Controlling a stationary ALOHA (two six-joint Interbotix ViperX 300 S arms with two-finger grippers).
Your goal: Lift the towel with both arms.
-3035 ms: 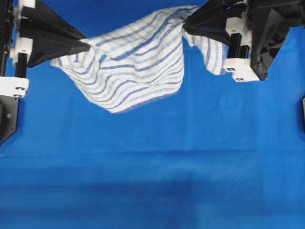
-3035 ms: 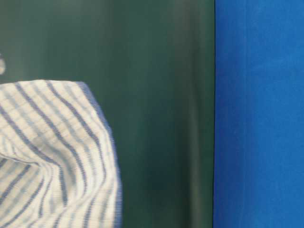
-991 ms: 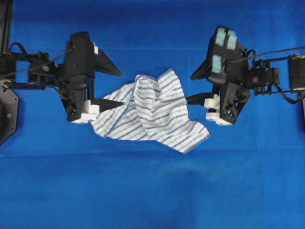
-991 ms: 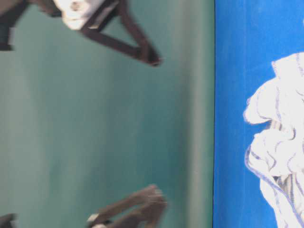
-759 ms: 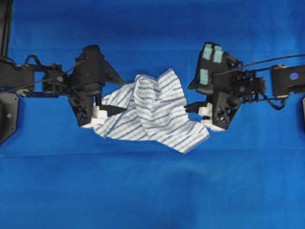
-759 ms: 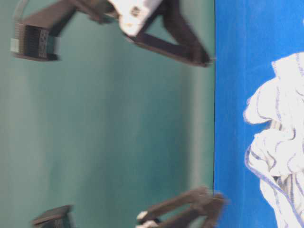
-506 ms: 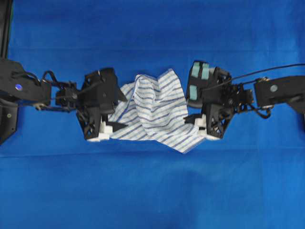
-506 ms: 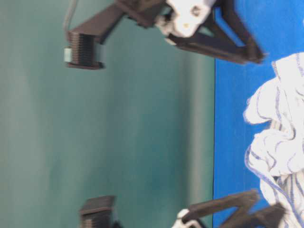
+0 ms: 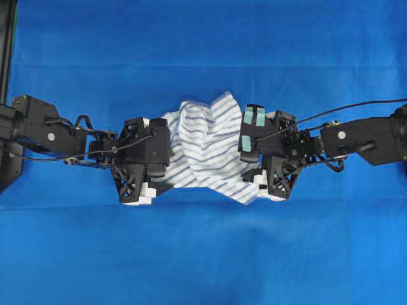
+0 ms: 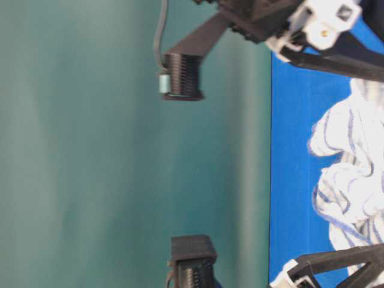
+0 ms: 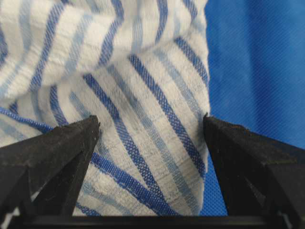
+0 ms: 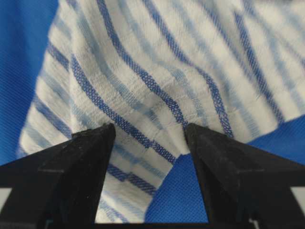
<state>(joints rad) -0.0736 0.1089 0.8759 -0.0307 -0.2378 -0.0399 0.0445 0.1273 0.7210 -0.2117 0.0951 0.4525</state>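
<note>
The towel (image 9: 206,143), white with dark and light blue stripes, lies crumpled on the blue sheet in the middle of the overhead view. My left gripper (image 9: 162,166) is down at its left end. In the left wrist view the left gripper (image 11: 151,119) is open, with a striped fold of the towel (image 11: 143,95) between its fingers. My right gripper (image 9: 253,162) is at the towel's right end. The right wrist view shows the right gripper (image 12: 149,126) open, straddling a corner of the towel (image 12: 157,76). The table-level view shows the towel (image 10: 351,180) bunched between black fingers.
The plain blue sheet (image 9: 203,254) covers the whole table. A black arm mount (image 9: 7,162) stands at the left edge. Cables run along both arms. A green backdrop (image 10: 120,150) fills the left of the table-level view.
Both arms have come down and inward onto the two ends of the towel, with the jaws now wide. The towel has come down from between the grippers onto the sheet.
</note>
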